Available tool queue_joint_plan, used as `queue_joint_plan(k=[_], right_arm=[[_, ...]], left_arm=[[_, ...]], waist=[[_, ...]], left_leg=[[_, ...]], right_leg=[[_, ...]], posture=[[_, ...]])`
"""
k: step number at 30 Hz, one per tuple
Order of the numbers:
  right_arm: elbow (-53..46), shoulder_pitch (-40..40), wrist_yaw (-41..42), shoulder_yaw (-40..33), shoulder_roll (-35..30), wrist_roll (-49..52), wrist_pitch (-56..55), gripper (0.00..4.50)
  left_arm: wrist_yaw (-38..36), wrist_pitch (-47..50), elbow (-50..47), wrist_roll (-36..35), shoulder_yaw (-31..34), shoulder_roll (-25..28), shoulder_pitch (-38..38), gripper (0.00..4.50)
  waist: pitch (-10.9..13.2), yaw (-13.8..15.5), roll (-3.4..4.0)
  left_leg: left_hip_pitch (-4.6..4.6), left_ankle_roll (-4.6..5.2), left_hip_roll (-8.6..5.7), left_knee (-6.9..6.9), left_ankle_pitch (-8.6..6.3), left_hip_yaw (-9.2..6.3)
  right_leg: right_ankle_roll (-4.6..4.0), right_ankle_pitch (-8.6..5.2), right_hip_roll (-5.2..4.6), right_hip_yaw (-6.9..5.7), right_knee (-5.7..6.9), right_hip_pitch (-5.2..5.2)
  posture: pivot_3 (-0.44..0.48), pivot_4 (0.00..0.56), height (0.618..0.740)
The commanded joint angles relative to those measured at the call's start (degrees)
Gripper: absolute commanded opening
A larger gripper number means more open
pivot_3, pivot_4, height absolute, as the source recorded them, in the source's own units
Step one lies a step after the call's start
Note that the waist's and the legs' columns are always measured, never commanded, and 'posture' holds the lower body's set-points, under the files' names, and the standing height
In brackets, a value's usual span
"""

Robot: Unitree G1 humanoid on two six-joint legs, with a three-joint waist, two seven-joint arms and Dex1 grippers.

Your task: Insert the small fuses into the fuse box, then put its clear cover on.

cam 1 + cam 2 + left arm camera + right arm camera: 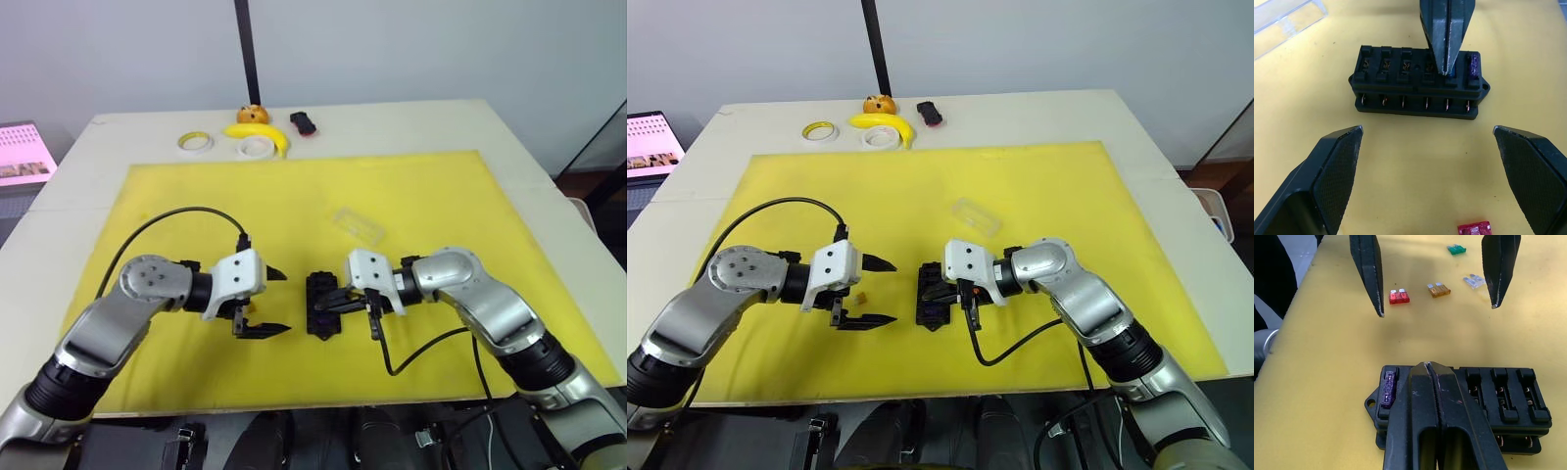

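**Right jaws pressed together over the fuse box**

I see my right gripper [1426,366] with jaws closed, tips on the black box [320,304] beside a seated purple fuse [1388,390]. My left gripper [265,302] waits near, jaws wide. Red [1399,296], amber [1439,290], grey [1473,281] and teal [1456,249] fuses lie loose on the yellow mat [441,196]. The clear cover [358,226] rests apart, with bare mat around it.

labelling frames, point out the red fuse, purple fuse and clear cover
red fuse [1399,296], right wrist view, its body
purple fuse [1387,390], right wrist view, its top in the end slot
clear cover [358,225], left eye view, its middle
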Motion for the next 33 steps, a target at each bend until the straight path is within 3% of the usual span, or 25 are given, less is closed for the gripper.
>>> queue_joint_plan(k=[1, 7, 11, 13, 16, 23, 24, 28, 33], right_arm=[[-0.62, -3.51, -0.76, -4.5, 0.82, 3.32, 3.82, 0.01], [-1.74, -9.42, -0.68, -10.44, -1.08, 7.35, 8.24, 0.01], [-1.24, -9.54, 1.71, -11.32, -6.85, 4.56, 4.75, 0.01], [1.45, -8.34, 5.32, -12.42, -12.27, 2.68, 0.35, 0.01], [5.35, -7.47, 7.77, -13.52, -16.65, 1.57, -3.54, 0.8], [16.66, -5.72, 12.65, -17.63, -22.95, 0.49, -10.9, 4.23], [17.82, -5.47, 13.11, -18.13, -23.46, 0.53, -11.51, 4.42], [22.27, -4.91, 13.89, -19.15, -24.42, -0.26, -13.68, 4.42], [19.57, -6.36, 12.63, -18.54, -21.35, 0.86, -11.6, 4.42]], left_arm=[[0.44, 1.31, -1.07, -2.67, 3.76, 0.14, -2.19, 4.5], [-0.36, 6.71, -1.87, -10.25, 10.93, 1.85, -1.67, 4.5], [-1.97, 10.02, -1.74, -13.29, 18.15, 7.37, 2.93, 4.5], [-3.55, 14.2, -0.12, -16.65, 25.55, 11.27, 6.59, 4.5], [-4.79, 15.37, 1.57, -17.8, 31.91, 14.66, 11.34, 4.5], [-11.2, 10.66, 12.05, -12.16, 46.26, 20.37, 26.29, 4.5], [-11.89, 9.27, 13.76, -11.11, 47.21, 20.67, 27.71, 4.5], [-13.55, 6.64, 16.85, -9.55, 48.71, 21.04, 30.74, 4.5], [-11.45, 5.07, 18.6, -10.01, 42.11, 18.71, 26.21, 4.5]], waist=[[0.01, -0.06, 0.0], [0.01, -0.1, 0.0], [0.02, -0.11, 0.01], [0.03, -0.11, 0.02], [0.03, -0.08, 0.02], [0.06, -0.26, 0.06], [0.06, -0.23, 0.06], [0.06, -0.21, 0.07], [0.06, -0.14, 0.09]], left_leg=[[-0.01, 0.0, 0.0, 0.01, 0.0, 0.0], [-0.04, -0.01, 0.01, -0.03, 0.01, -0.02], [-0.06, 0.0, 0.0, -0.02, 0.0, 0.0], [-0.07, 0.01, 0.0, -0.02, 0.0, 0.01], [-0.06, 0.02, 0.01, -0.03, -0.01, 0.02], [-0.05, 0.01, 0.1, -0.1, -0.02, 0.11], [-0.05, 0.01, 0.1, -0.1, -0.02, 0.12], [-0.05, 0.01, 0.09, -0.09, -0.03, 0.14], [-0.05, 0.01, 0.1, -0.11, -0.04, 0.14]], right_leg=[[0.0, 0.0, 0.0, 0.0, 0.0, -0.01], [0.0, 0.0, 0.01, 0.0, 0.01, -0.09], [0.0, 0.0, -0.01, 0.0, -0.03, -0.09], [0.0, 0.0, -0.01, 0.0, -0.03, -0.1], [0.0, -0.01, 0.0, -0.01, -0.06, -0.09], [-0.02, -0.02, -0.08, 0.01, -0.08, -0.14], [-0.02, -0.02, -0.11, 0.01, -0.08, -0.13], [-0.03, -0.02, -0.18, 0.02, -0.12, -0.1], [-0.03, -0.02, -0.18, 0.02, -0.12, -0.12]], posture=[[0.0, 0.15, 0.74], [0.0, 0.15, 0.74], [0.0, 0.15, 0.74], [0.0, 0.15, 0.74], [0.0, 0.15, 0.74], [0.0, 0.15, 0.74], [0.0, 0.15, 0.74], [0.0, 0.15, 0.74], [0.0, 0.15, 0.74]])
